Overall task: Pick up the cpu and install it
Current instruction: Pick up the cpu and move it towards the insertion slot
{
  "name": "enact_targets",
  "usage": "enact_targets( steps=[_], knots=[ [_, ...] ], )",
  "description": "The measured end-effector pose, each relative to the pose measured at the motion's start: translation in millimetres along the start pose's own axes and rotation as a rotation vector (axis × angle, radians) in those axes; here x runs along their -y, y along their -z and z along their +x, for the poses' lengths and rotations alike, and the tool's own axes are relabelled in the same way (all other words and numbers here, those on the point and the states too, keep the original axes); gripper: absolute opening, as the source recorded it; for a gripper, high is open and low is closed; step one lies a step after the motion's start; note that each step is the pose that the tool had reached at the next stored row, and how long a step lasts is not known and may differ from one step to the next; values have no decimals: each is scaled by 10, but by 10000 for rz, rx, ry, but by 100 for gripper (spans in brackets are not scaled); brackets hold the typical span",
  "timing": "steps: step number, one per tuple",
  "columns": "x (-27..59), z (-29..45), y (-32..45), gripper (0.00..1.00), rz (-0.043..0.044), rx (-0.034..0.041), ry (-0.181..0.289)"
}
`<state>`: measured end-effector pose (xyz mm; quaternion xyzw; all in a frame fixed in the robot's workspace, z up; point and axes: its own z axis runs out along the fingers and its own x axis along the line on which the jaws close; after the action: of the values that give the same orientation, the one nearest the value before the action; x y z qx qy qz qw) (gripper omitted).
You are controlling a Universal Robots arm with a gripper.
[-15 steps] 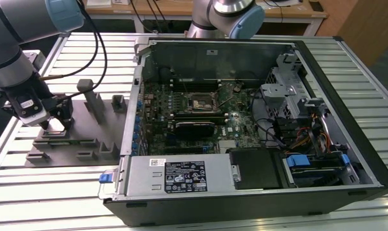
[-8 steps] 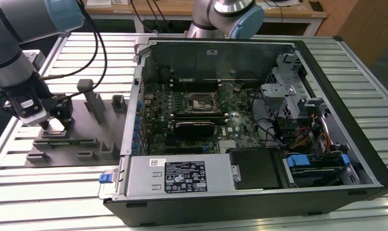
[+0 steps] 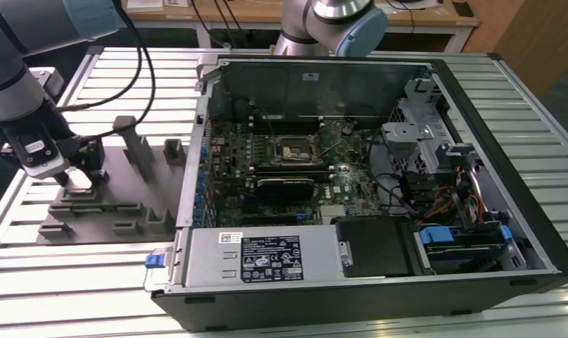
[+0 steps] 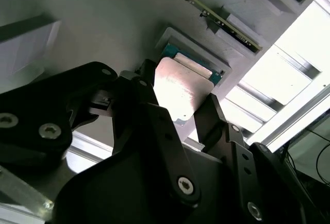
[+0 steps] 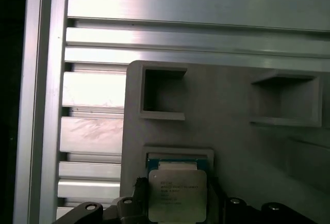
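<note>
The cpu (image 5: pixel 178 192) is a small square chip with a shiny silver top (image 4: pixel 181 91) and a green rim. It lies at its shallow pocket in the grey fixture plate (image 3: pixel 124 211) at the exterior view's left. My gripper (image 3: pixel 75 177) is down over that pocket. In both wrist views its black fingers (image 4: pixel 210 114) press against two opposite sides of the chip, so the gripper (image 4: pixel 178 100) is shut on it. The black socket frame (image 3: pixel 291 149) sits in the middle of the motherboard inside the open computer case (image 3: pixel 509 176).
Grey fixture blocks and upright posts (image 3: pixel 134 144) stand close to the gripper on the plate, with two square recesses (image 5: pixel 164 92) beyond the pocket. The slatted aluminium table (image 3: pixel 67 282) carries everything. A second arm's base (image 3: pixel 336 24) stands behind the case. Cables and a drive cage (image 3: pixel 424 134) crowd the case's right side.
</note>
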<state>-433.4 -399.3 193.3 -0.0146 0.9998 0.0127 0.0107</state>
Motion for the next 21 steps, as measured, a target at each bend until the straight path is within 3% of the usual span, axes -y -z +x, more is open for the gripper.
enact_targets(
  steps=[10, 21],
  knots=[
    [-4, -4, 165, 55, 0, 2, 0],
    [-10, -9, 396, 55, 0, 9, 1]
  ],
)
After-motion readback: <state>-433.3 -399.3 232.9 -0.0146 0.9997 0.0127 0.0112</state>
